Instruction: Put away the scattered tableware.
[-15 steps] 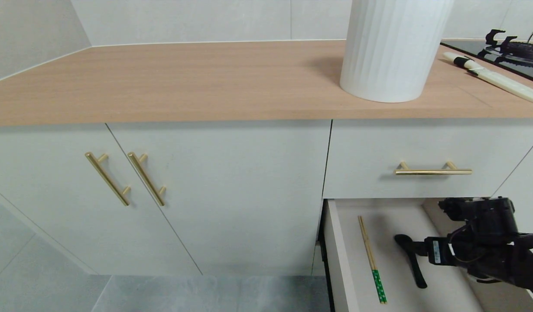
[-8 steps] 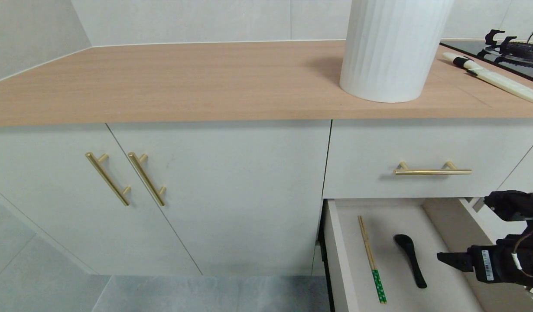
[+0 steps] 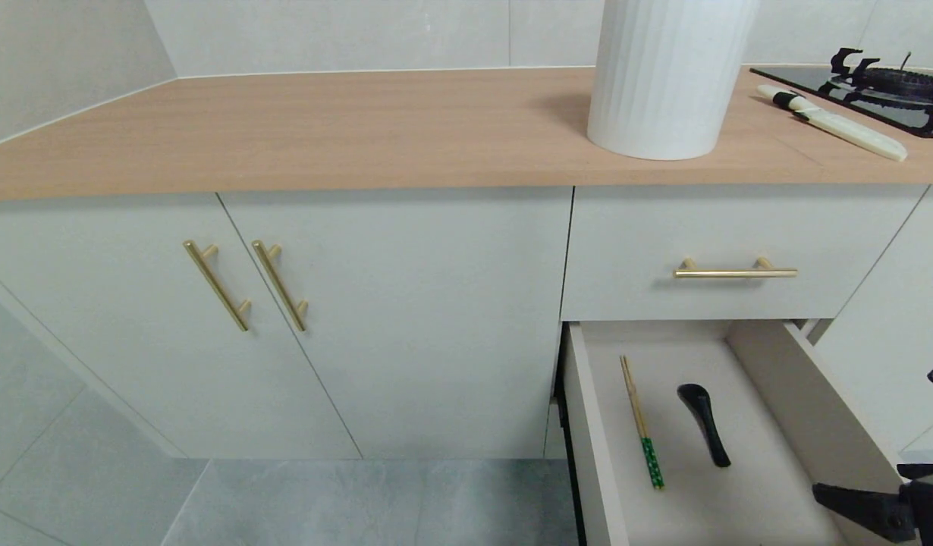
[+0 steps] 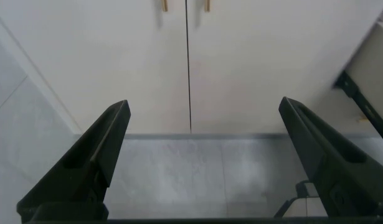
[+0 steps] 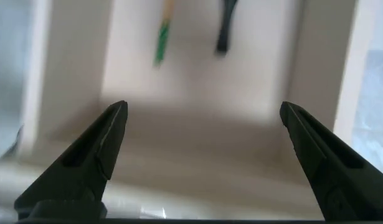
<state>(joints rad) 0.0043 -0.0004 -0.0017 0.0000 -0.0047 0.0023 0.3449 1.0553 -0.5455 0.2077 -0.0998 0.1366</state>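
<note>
The right gripper (image 5: 202,107) hangs over the front of the open drawer (image 3: 588,440), jaws spread wide and empty. Ahead of the jaws, on the drawer floor, the chopsticks (image 3: 641,425) and the black spoon (image 3: 705,425) lie side by side, not touching. The left gripper (image 4: 203,102), jaws also parted and empty, faces the cabinet doors (image 4: 241,62). A knife (image 3: 830,125) lies on the tabletop (image 3: 322,129).

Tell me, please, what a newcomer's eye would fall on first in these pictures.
The open drawer at lower right draws the eye first: chopsticks with green ends and a black spoon lie in it side by side, not touching. Next comes the tall white ribbed container on the wooden countertop, with a pale knife to its right.
</note>
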